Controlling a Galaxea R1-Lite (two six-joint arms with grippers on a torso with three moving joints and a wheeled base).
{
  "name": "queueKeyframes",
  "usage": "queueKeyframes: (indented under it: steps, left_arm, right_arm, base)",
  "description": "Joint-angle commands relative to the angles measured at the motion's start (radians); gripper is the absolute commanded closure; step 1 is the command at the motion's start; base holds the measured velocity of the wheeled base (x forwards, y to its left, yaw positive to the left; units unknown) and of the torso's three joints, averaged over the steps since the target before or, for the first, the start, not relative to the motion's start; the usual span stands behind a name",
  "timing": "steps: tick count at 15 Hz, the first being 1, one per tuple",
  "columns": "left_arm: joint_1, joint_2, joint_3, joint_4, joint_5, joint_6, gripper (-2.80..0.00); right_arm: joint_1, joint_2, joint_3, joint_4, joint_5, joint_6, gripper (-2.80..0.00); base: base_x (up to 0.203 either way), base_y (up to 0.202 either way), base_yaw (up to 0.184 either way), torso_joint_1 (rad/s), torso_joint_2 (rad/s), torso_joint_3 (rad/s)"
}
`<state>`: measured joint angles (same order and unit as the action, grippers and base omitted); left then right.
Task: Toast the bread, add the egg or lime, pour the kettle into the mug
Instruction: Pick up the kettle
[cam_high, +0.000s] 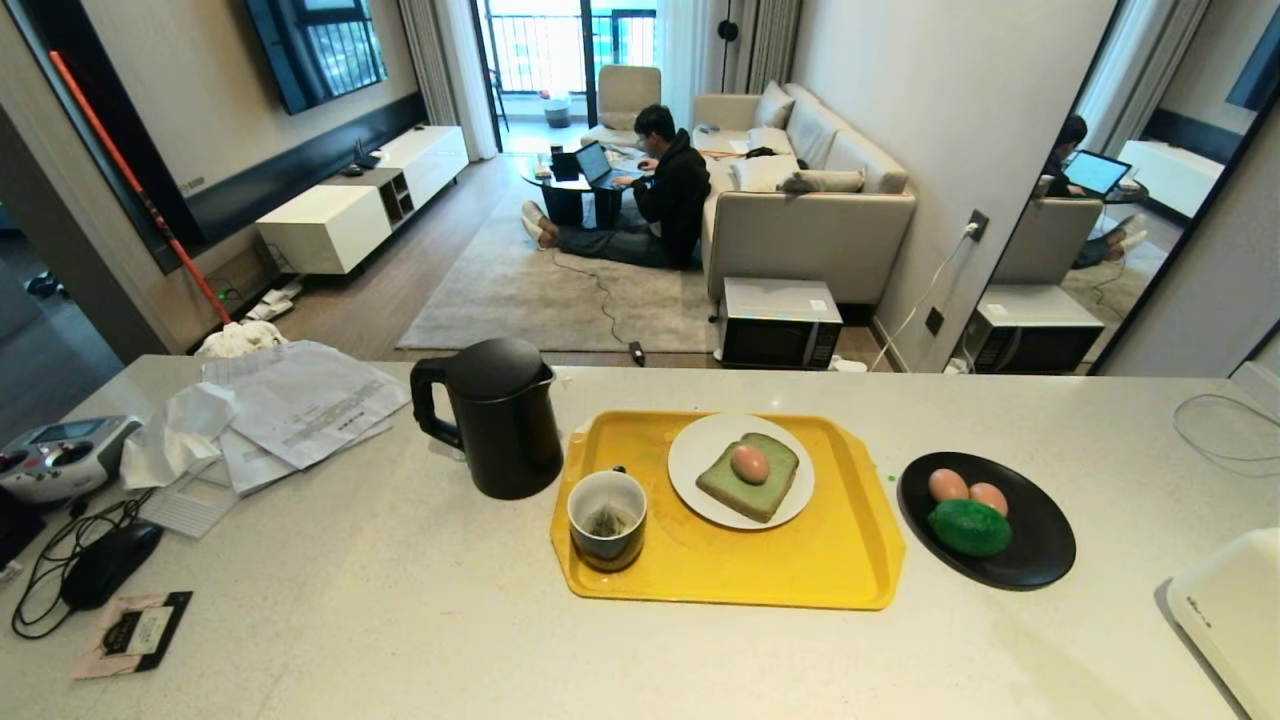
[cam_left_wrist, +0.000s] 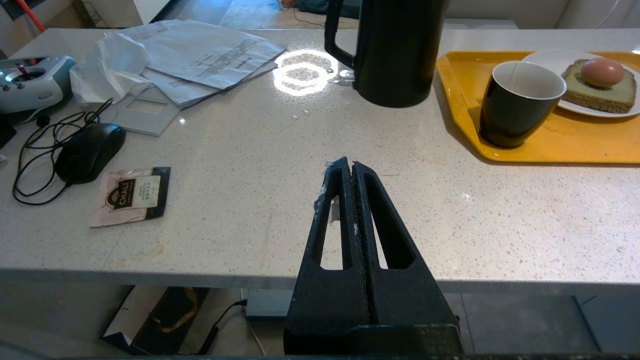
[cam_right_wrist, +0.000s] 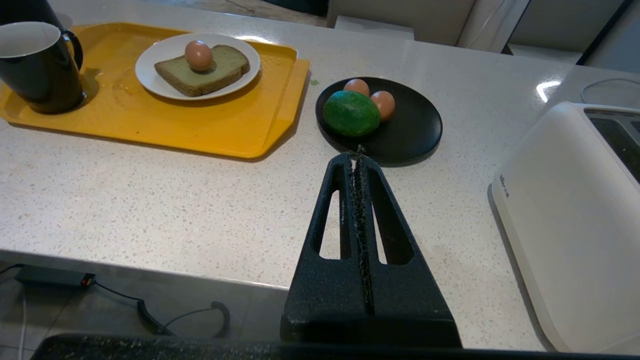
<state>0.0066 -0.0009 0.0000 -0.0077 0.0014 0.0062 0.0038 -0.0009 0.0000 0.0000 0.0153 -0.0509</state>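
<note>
Living room behind, a person sitting on the rug by the sofa, and up front a pale speckled worktop (cam_high: 400, 620) carrying everything. Near its middle sits the yellow tray (cam_high: 800, 570): on it the white plate (cam_high: 700, 500) with the bread (cam_high: 748, 480), the egg (cam_high: 750, 463) resting on top, and the mug (cam_high: 607, 518) at the tray's near-left corner with a teabag inside. Just off the tray's left edge stands the kettle (cam_high: 500, 415), handle pointing left, spout side toward the tray. Toast and topping look done, so pouring is what seems left.

Left claw (cam_left_wrist: 348, 167) hangs over the worktop's near edge, clenched tight on nothing; kettle and handle lie ahead of it, mug ahead and to the right. That makes the left arm the nearer one for the handle. Right claw (cam_right_wrist: 358, 152) is likewise clenched and empty, pointing at the black plate (cam_right_wrist: 415, 135) holding the lime (cam_right_wrist: 351, 113), well right of the kettle.
</note>
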Motion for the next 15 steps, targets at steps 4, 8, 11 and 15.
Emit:
queueKeyframes:
  steps: [4,8,11,15]
  left_arm:
    - [0.000,-0.001,0.000,0.000,0.000,0.001,0.00]
    - [0.001,-0.001,0.000,0.000,0.000,0.000,0.00]
    - [0.001,-0.001,0.000,0.000,0.000,0.000,0.00]
    - [0.001,-0.001,0.000,0.000,0.000,0.000,0.00]
  right_arm:
    - [0.001,0.001,0.001,0.000,0.000,0.000,0.00]
    - [0.001,0.001,0.002,0.000,0.000,-0.001,0.00]
    - [0.001,0.001,0.002,0.000,0.000,0.000,0.00]
    - [0.001,0.001,0.000,0.001,0.000,0.000,0.00]
  base:
    - [0.000,0.000,0.000,-0.083,0.15,0.027]
    - [0.000,0.000,0.000,-0.078,0.17,-0.106]
    - [0.000,0.000,0.000,-0.088,0.18,-0.114]
    - [0.000,0.000,0.000,-0.116,0.22,0.037]
